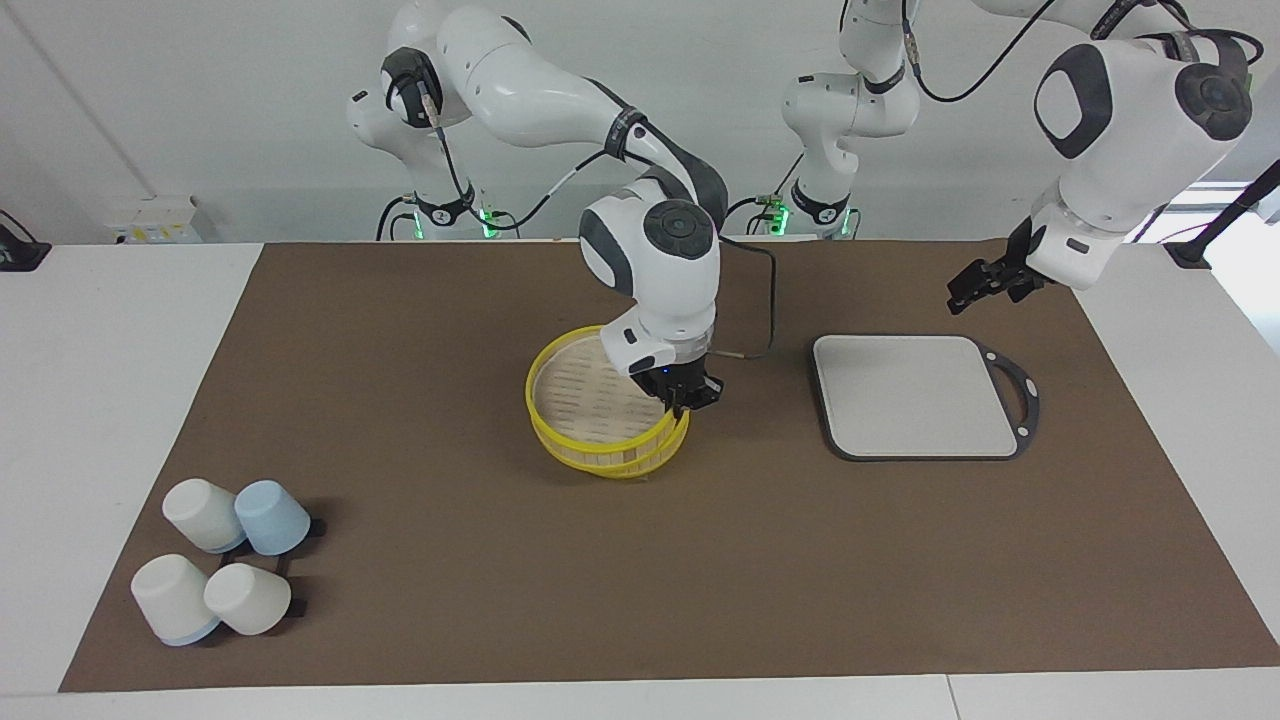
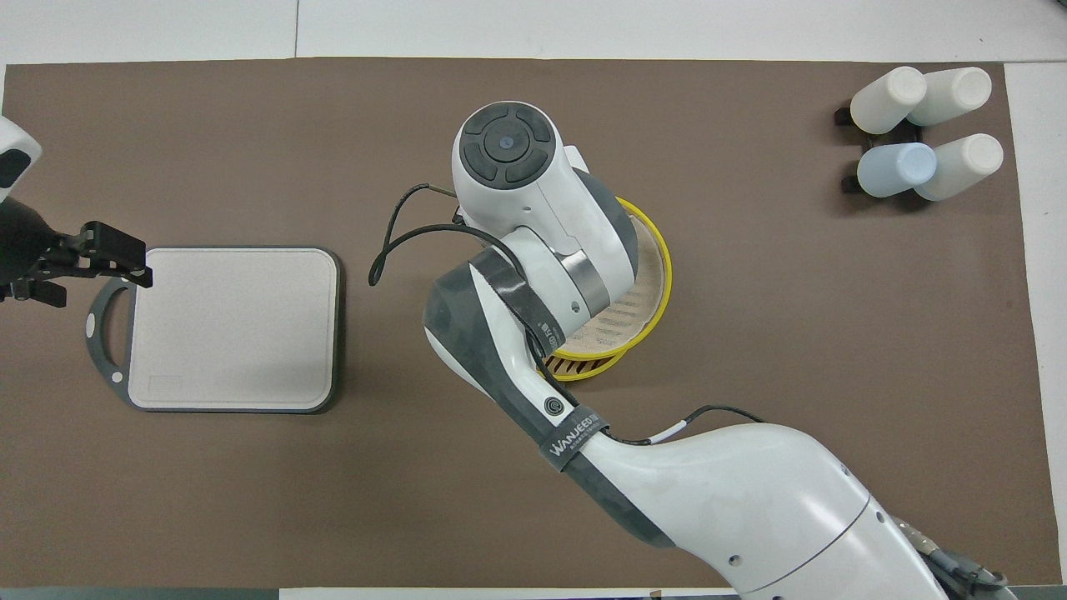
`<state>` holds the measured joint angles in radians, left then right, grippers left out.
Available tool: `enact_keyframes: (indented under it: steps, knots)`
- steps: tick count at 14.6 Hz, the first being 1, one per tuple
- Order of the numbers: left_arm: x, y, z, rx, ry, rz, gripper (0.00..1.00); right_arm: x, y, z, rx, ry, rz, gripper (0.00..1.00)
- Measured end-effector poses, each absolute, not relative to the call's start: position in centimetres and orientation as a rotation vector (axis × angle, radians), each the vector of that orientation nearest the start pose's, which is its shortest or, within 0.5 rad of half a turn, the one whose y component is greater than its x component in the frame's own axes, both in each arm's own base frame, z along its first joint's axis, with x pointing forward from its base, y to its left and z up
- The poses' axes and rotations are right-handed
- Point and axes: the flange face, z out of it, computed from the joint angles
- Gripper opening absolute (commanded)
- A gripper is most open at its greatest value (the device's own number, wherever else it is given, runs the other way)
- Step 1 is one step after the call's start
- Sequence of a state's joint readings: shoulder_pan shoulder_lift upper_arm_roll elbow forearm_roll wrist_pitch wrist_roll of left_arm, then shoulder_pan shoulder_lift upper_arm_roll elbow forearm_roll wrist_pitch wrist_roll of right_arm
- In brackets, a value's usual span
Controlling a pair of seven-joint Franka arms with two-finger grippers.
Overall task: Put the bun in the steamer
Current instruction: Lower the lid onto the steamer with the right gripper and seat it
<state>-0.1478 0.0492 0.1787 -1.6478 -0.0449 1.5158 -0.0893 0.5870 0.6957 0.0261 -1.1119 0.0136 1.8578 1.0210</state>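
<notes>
Facing view: the right end effector sits at the steamer's yellow rim on the side toward the left arm, fingers apparently pinching it (the bun cannot be made out). The left end effector waits above the surface near the grey tray; its fingers are spread.

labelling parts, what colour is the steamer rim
Bright yellow rim on the steamer, clearest in the facing view.

Both arms glossy white shells, dark grey joint caps and bands. Right arm: black cable looped alongside, strap marked "WANJEED", metal wrist ring. Left arm: black cables. Black grippers; green lights at bases.
</notes>
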Motion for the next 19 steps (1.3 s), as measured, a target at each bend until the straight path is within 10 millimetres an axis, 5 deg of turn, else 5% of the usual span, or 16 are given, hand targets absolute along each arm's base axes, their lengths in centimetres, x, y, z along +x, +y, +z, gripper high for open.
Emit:
enact_keyframes:
  steps: [5, 19]
  knots:
    - [53.3, 0.5, 56.1, -3.17, -0.085, 0.319, 1.0, 61.9, 43.0, 41.7, -3.006, 0.638, -0.037, 0.0]
    - [54.0, -0.1, 55.4, -3.176, 0.008, 0.28, 1.0, 60.3, 44.6, 40.0, -3.039, 0.594, 0.002, 0.0]
